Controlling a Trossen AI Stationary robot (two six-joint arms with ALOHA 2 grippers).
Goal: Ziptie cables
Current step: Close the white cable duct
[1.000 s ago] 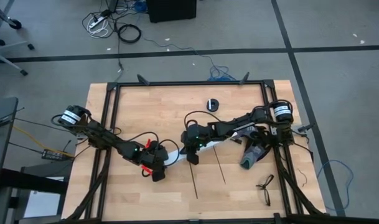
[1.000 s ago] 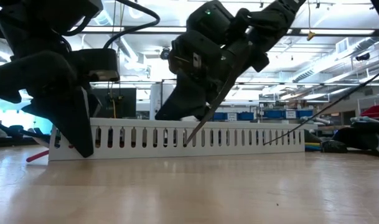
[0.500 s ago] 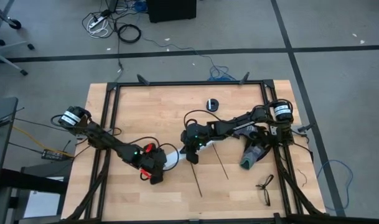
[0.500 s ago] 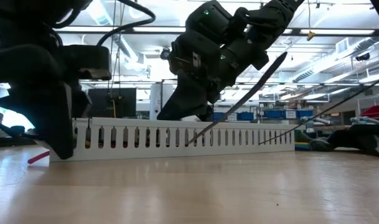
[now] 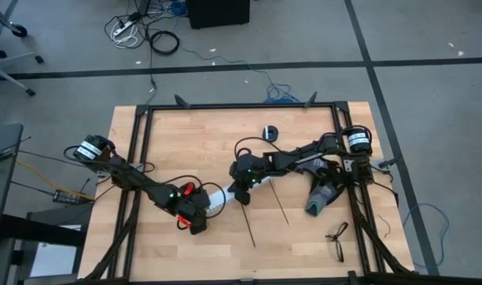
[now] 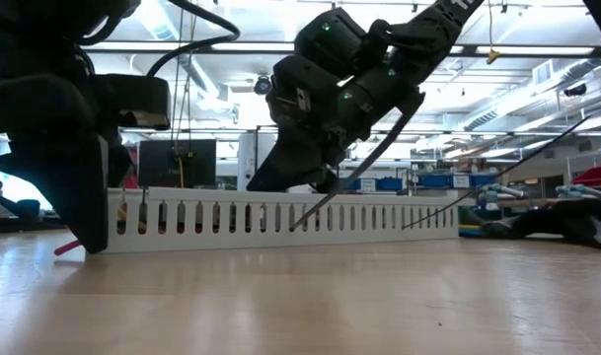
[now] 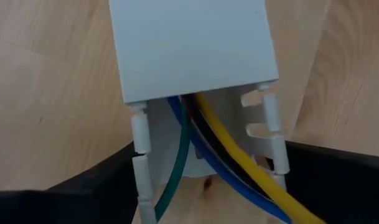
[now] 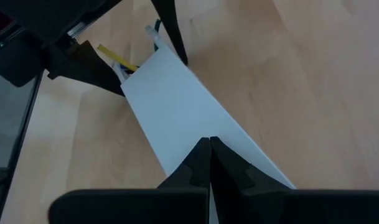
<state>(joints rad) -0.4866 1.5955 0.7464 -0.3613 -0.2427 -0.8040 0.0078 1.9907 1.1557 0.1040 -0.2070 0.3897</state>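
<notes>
White slotted channel (image 5: 222, 195) lies lengthwise between the claws: left claw (image 5: 195, 222) gapes around its cable (image 7: 239, 162) end, right claw (image 5: 242, 195) pinched closed above the other.

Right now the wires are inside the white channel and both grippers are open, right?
Not quite. The wires do run inside the white channel, but only the left gripper is open, straddling the channel's end in the left wrist view. The right gripper is shut: the right wrist view shows its fingers pressed together over the channel.
</notes>
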